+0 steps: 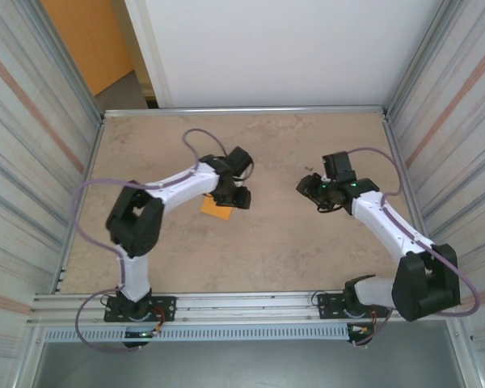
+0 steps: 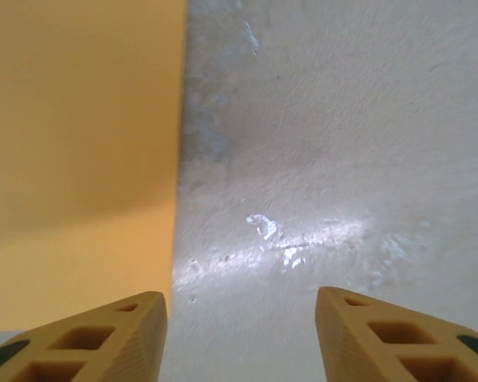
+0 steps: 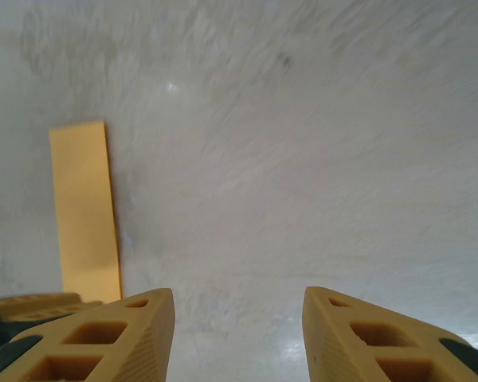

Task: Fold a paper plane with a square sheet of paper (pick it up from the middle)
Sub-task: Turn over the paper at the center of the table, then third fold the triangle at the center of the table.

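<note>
**Overhead view.** The beige, mottled surface [image 1: 307, 250] carries the thin, flat, bright-orange sheet of paper [image 1: 214, 207]. It lies left of centre, partly covered by the left claw [image 1: 236, 196], which hangs directly over it. The right claw [image 1: 309, 187] stands right of centre, well apart from the paper, with its tips turned toward the left arm. Each white arm trails a purple cable [image 1: 89, 190]. Ribbed metal walls [image 1: 24, 137] close both sides. A white panel [image 1: 291, 48] and an orange wall panel [image 1: 85, 40] stand behind the far edge.

**Left wrist view.** The left claw's two tan, ribbed fingers [image 2: 103, 342] stand moderately apart, with nothing between them but bare surface. The paper lies flat and occupies the left part of the view, its straight edge running up from the left fingertip. Whether that tip touches the sheet cannot be told.

**Right wrist view.** The right claw is likewise parted at a middling width and grips nothing — bare surface shows in the gap. The paper appears as a narrow orange strip, flat on the surface, ahead and to the left of the fingers.
</note>
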Action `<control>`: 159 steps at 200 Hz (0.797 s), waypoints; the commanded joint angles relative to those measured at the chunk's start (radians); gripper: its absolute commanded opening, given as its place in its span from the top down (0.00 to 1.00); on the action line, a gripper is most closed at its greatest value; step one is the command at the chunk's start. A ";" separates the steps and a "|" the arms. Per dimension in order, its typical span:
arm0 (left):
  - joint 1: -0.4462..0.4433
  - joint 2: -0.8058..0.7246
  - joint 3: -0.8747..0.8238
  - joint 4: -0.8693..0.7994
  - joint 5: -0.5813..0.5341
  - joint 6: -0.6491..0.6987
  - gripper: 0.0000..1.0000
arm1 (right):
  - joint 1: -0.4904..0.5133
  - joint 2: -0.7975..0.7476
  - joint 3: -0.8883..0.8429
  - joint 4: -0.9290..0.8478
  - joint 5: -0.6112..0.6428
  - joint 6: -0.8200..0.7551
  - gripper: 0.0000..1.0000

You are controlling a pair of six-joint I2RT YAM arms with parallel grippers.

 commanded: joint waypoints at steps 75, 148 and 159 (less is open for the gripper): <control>0.407 -0.502 -0.533 0.304 0.291 -0.053 0.09 | 0.420 0.576 0.439 0.130 0.027 0.072 0.66; 0.506 -0.589 -0.604 0.308 0.319 -0.056 0.01 | 0.451 0.852 0.654 0.146 -0.052 0.063 0.70; 0.505 -0.584 -0.596 0.310 0.319 -0.049 0.01 | 0.449 0.869 0.664 0.122 -0.060 0.052 0.70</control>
